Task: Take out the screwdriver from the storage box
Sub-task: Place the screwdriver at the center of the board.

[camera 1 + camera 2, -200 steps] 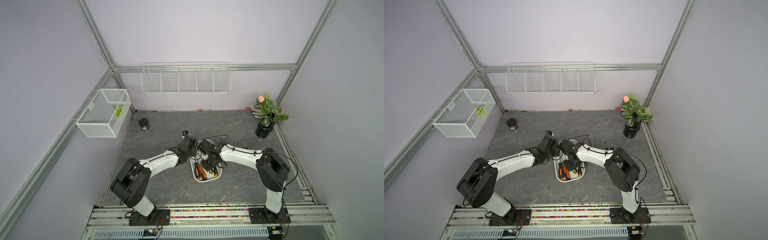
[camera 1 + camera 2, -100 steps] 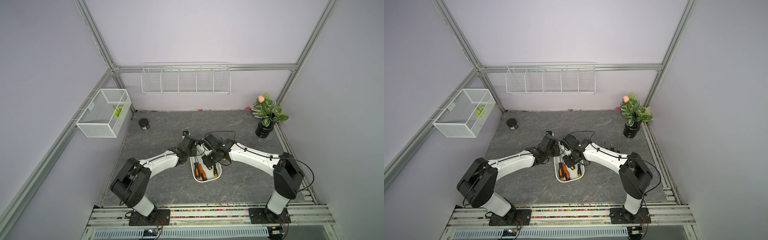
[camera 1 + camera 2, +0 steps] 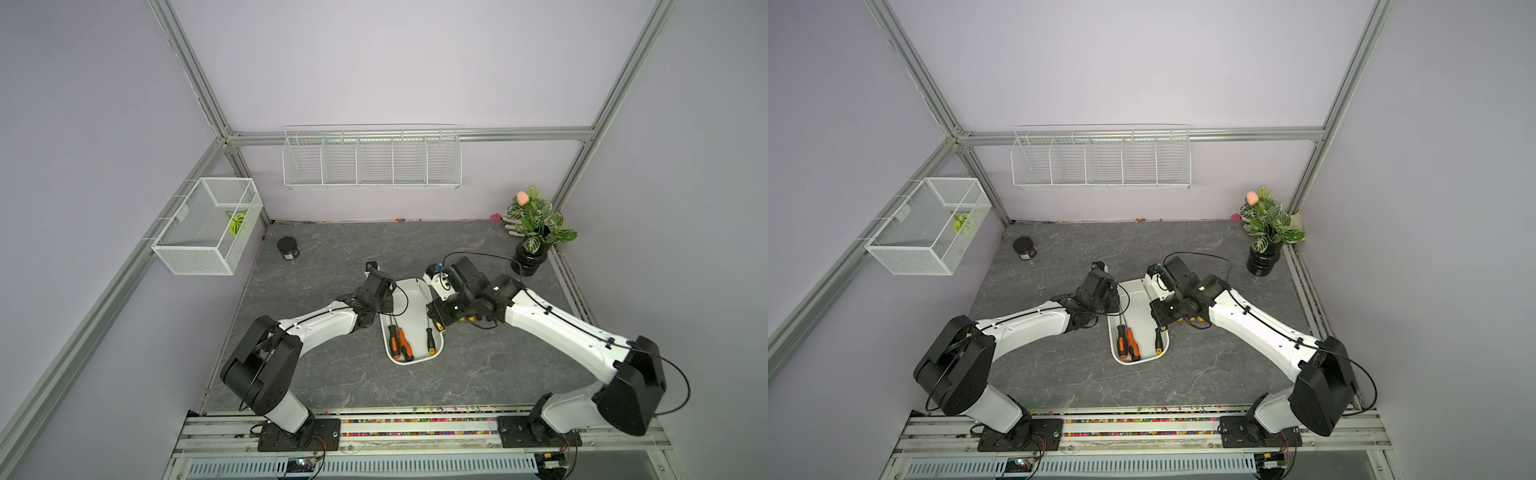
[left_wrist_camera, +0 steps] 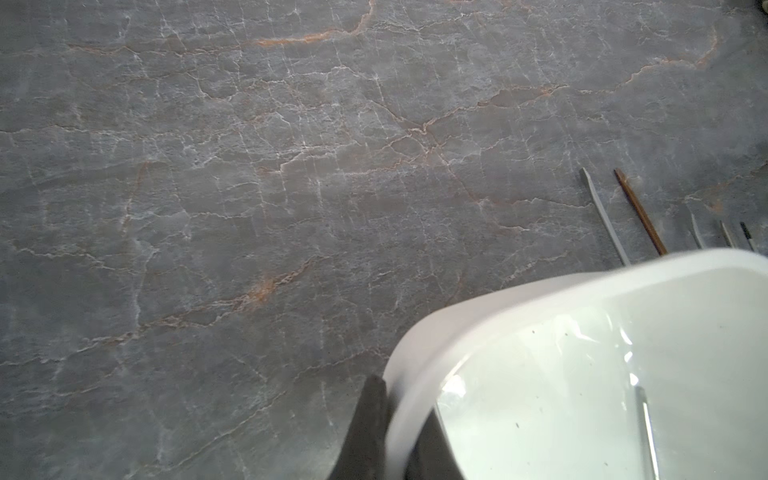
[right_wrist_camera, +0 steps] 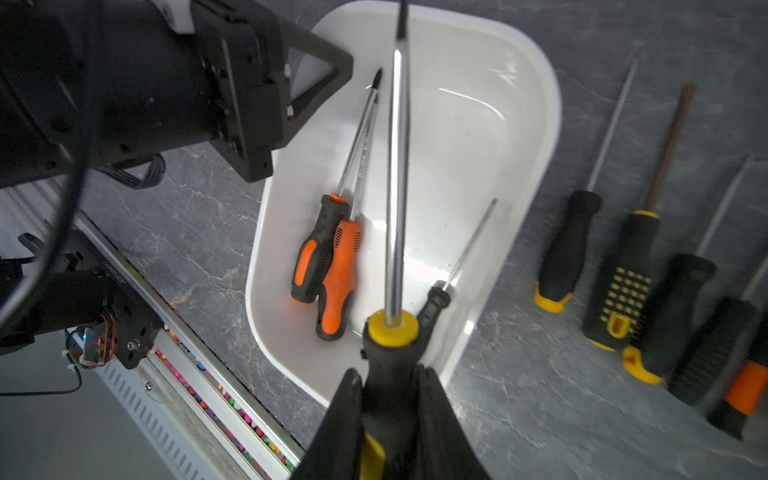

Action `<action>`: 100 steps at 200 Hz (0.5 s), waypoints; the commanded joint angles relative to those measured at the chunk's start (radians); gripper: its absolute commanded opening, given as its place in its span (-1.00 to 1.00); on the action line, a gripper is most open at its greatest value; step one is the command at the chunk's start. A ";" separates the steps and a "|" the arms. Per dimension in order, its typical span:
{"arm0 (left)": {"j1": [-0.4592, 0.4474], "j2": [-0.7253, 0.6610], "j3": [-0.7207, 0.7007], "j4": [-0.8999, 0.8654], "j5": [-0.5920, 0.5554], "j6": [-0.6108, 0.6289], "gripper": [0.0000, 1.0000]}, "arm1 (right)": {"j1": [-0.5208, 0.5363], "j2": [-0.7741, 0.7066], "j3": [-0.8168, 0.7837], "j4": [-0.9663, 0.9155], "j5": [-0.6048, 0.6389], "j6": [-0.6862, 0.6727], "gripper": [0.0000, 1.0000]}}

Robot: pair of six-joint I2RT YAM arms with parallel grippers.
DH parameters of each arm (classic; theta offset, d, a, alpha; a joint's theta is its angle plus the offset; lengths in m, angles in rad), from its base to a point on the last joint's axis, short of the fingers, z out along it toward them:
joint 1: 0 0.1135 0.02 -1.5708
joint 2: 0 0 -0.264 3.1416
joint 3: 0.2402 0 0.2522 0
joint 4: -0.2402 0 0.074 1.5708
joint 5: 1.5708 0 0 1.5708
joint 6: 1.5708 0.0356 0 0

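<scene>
The storage box (image 3: 409, 299) is a white tub in the middle of the table, also seen in the wrist views (image 5: 478, 137) (image 4: 498, 299). My left gripper (image 4: 405, 399) is shut on its left rim, one finger outside and one inside. My right gripper (image 5: 388, 374) is shut on the black handle of a long screwdriver (image 5: 397, 187) with a yellow collar. It is held above the box's right side, its shaft pointing along the box. Two orange-and-black screwdrivers (image 5: 328, 266) and a small black one (image 5: 436, 297) lie in the box.
Several black-and-yellow screwdrivers (image 5: 623, 282) lie in a row on the table right of the box. A black jar (image 3: 288, 248) stands at the back left and a potted plant (image 3: 532, 232) at the back right. A wire-mesh basket (image 3: 208, 226) and a wire rack (image 3: 372, 160) hang on the walls.
My right arm has stretched out and carried its gripper, with the screwdriver in it, up and to the right from the middle of the box. The left arm has not moved.
</scene>
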 commanded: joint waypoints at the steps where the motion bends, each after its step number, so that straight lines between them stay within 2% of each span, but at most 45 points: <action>1: -0.007 -0.005 -0.010 0.015 -0.004 -0.001 -1.00 | -0.096 -0.058 -0.062 -0.061 0.007 -0.024 -1.00; 31: -0.007 -0.007 -0.011 0.017 -0.002 -0.001 -1.00 | -0.276 -0.096 -0.116 -0.073 -0.003 -0.085 -1.00; 64: -0.008 0.002 -0.005 0.024 0.003 0.003 -1.00 | -0.439 -0.081 -0.147 -0.061 0.046 -0.138 -1.00; 90: -0.008 0.008 -0.002 0.032 0.009 0.009 -1.00 | -0.541 -0.056 -0.172 -0.017 0.136 -0.160 -1.00; 100: -0.008 0.009 -0.003 0.033 0.008 0.013 -1.00 | -0.589 -0.043 -0.185 0.010 0.129 -0.156 -1.00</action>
